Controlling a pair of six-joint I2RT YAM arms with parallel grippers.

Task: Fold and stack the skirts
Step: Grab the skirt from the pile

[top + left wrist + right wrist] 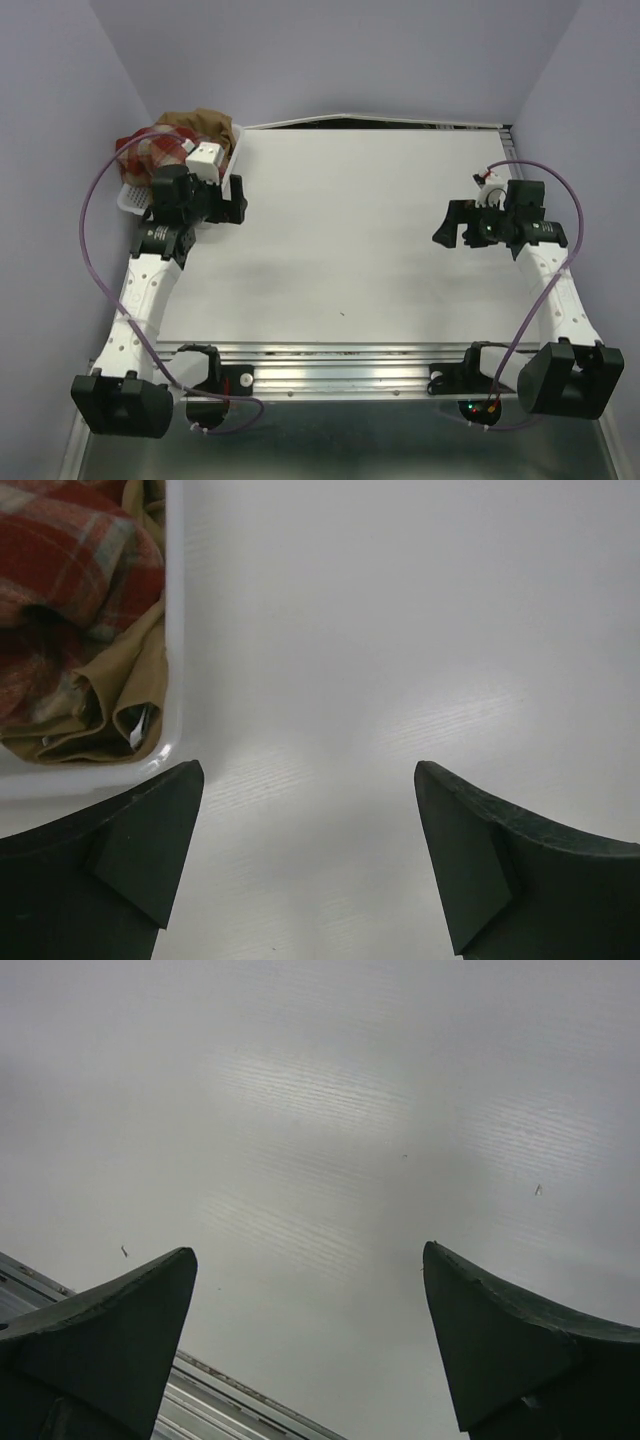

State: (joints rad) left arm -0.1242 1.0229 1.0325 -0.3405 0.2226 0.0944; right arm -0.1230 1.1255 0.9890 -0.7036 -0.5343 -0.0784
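Note:
The red-and-cream plaid skirt (150, 148) and the tan-brown skirt (205, 124) lie bunched together in the white basket (236, 152) at the table's far left corner. In the left wrist view the plaid skirt (70, 560) lies over the tan skirt (125, 685) inside the basket's wall (176, 630). My left gripper (235, 205) is open and empty over the bare table just right of the basket, also in its own view (310, 780). My right gripper (452, 225) is open and empty over the table's right side, also in its own view (310, 1260).
The white table (350, 240) runs between the two grippers. Its metal front rail (330, 365) lies near the arm bases and shows in the right wrist view (230, 1390). Grey walls close in the left, back and right sides.

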